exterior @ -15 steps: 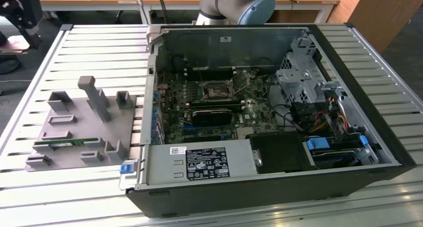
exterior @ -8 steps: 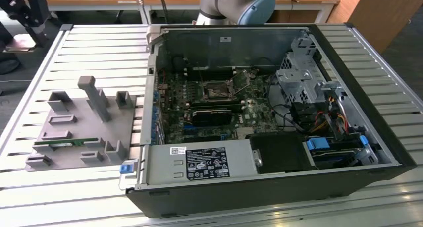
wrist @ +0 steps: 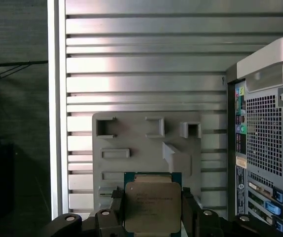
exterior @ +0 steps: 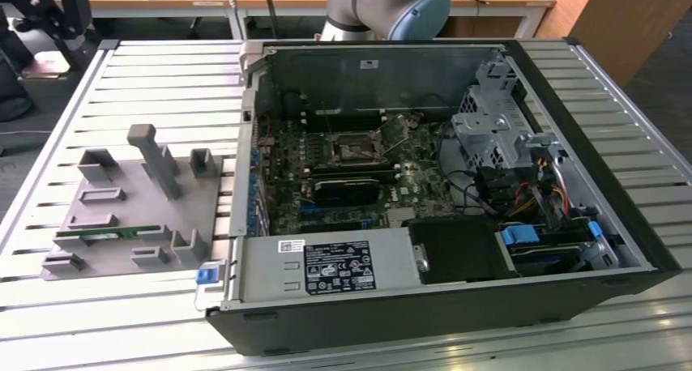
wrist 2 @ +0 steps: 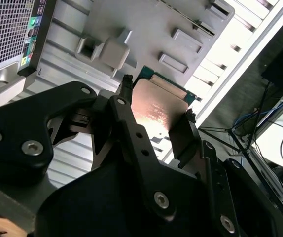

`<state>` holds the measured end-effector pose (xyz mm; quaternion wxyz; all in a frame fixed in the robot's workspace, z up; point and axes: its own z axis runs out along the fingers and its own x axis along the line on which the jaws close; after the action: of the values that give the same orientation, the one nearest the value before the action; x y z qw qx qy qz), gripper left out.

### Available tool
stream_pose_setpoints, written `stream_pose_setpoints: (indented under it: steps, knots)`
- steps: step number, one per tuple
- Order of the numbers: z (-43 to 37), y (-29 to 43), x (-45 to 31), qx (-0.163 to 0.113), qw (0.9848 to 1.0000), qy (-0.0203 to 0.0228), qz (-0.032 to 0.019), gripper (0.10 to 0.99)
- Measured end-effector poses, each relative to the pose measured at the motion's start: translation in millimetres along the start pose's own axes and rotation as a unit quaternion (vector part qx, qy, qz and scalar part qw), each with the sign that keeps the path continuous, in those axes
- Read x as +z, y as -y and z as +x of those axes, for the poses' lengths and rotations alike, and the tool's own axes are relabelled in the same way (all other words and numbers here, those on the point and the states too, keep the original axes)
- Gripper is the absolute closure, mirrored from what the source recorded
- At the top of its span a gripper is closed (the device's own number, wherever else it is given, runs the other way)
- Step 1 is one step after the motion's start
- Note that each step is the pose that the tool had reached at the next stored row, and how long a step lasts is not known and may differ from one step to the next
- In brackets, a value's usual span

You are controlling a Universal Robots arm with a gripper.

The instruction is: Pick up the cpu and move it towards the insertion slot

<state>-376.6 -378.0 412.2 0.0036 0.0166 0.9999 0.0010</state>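
End effector fingers pinch the cpu by two opposite edges, holding it above the grey parts tray on the slatted tabletop. Thin, stiff, light and likely fragile, the chip suits this edge grip. The insertion slot sits inside the open computer case.

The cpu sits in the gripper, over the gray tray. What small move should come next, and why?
Probably a short, level move sideways toward the case. The gripper is shut on the cpu, which hangs over the tray, outside the case, while the slot lies inside it. Staying level seems wise, since only two edges are held.
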Motion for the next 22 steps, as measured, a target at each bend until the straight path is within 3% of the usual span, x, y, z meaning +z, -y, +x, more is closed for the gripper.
stream_pose_setpoints:
  steps: [9, 22]
  knots:
    - [-12.7, -6.6, 0.1, 0.000, 1.0000, 0.0000, 0.0000, 0.541]
    - [-25.2, -13.4, 0.2, 0.000, 1.0000, 0.0000, 0.0000, 0.541]
